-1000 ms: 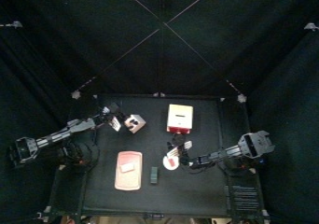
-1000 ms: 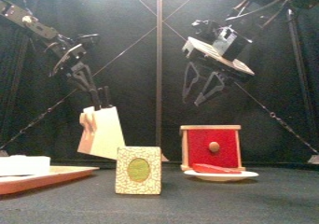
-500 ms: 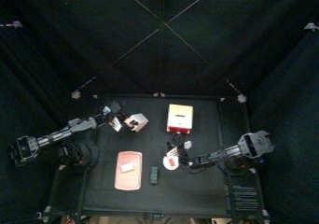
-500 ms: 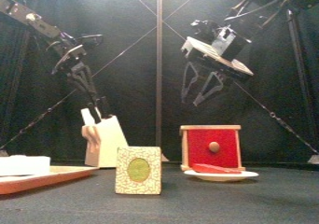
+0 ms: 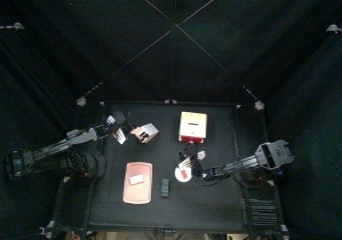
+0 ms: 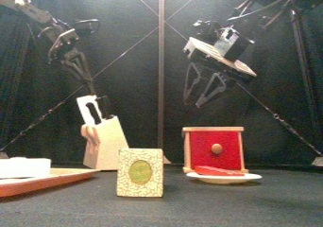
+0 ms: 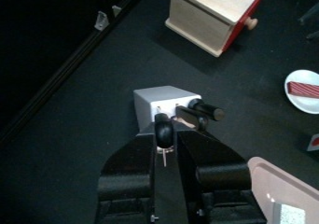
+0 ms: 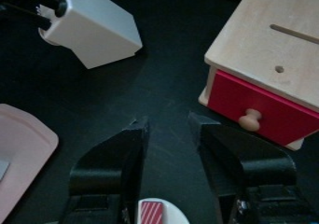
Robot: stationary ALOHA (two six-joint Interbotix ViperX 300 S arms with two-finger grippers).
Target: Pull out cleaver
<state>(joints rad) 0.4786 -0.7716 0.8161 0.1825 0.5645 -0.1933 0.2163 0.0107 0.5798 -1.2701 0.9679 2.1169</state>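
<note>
Black curtains ring the table where the left gripper [image 6: 83,77] clamps the whitish cleaver [image 6: 89,111] above the knife block [image 6: 105,141], while the right gripper [image 6: 206,89] hangs with jaws apart.

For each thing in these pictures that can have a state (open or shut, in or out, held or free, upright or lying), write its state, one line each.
cleaver: held, blade raised largely out of its slot.
knife block: upright, two dark handles seated in it.
left gripper: fingers shut on the cleaver's handle.
right gripper: fingers open, empty, raised off the table.
red drawer: shut.
patterned block: standing upright.
</note>
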